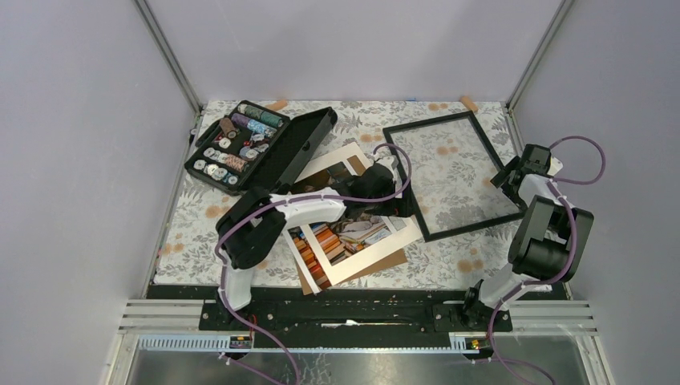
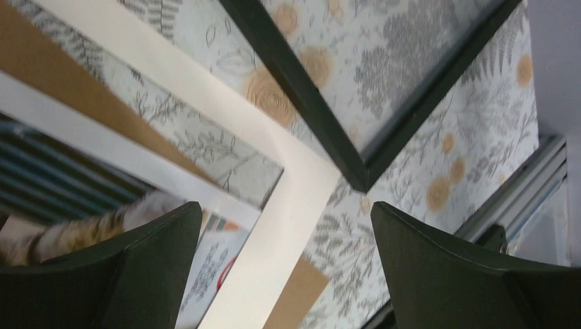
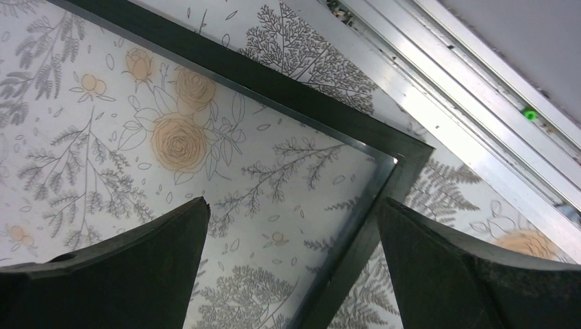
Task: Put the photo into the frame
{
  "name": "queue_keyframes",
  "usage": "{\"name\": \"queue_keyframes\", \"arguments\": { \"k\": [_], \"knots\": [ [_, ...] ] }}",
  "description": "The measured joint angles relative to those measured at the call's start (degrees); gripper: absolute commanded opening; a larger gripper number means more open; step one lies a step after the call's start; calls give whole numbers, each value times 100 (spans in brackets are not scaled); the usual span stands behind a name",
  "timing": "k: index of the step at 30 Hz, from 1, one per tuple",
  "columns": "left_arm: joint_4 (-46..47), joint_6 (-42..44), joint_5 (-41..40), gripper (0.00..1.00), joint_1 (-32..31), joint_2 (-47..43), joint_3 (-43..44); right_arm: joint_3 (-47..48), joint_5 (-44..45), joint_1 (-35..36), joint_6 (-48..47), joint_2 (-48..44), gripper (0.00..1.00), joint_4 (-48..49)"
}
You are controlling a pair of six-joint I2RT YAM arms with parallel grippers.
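The black frame (image 1: 473, 227) lies flat at the right, with the floral cloth showing through it. The photo (image 1: 327, 241) of books and a cat lies in the middle under a skewed cream mat (image 1: 365, 258) and on a brown board (image 1: 394, 262). My left gripper (image 1: 383, 175) hovers open over the mat's corner (image 2: 301, 185), beside the frame's corner (image 2: 363, 179); cat fur on the photo (image 2: 68, 236) shows at the left finger. My right gripper (image 1: 507, 172) is open and holds nothing; its fingers straddle the frame's edge (image 3: 349, 253) near a corner (image 3: 404, 154).
An open black case of thread spools (image 1: 257, 144) sits at the back left. A metal rail (image 3: 479, 130) runs along the table's right edge, close to the right gripper. Grey walls enclose the table on three sides.
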Motion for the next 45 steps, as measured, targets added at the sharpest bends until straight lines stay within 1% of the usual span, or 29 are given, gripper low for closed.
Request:
{"name": "queue_keyframes", "arguments": {
  "k": [6, 11, 15, 19, 28, 34, 38, 41, 45],
  "knots": [
    [426, -238, -24, 99, 87, 442, 238, 0, -188, -92, -138, 164, 100, 129],
    [518, -302, 17, 99, 140, 671, 260, 4, -367, -101, -136, 367, 100, 299],
    [586, -330, 48, 99, 166, 686, 260, 9, -501, -101, -111, 625, 100, 334],
    [647, -358, 105, 99, 175, 686, 260, 24, -660, -101, -44, 643, 100, 457],
    [699, -365, 120, 99, 186, 686, 260, 28, -1084, -98, -28, 496, 100, 442],
    [492, -240, 151, 99, 186, 651, 267, 352, -1458, 79, -55, 411, 100, 411],
    [42, -26, 155, 99, 186, 251, 264, 568, -1698, 575, -94, 452, 100, 363],
    [-151, 146, 70, 99, 186, -400, 133, 667, -2006, 1054, -101, 455, 100, 356],
    [-155, 256, -39, 99, 203, -1681, -540, 697, -2332, 1766, -101, 455, 100, 345]
  ]
}}
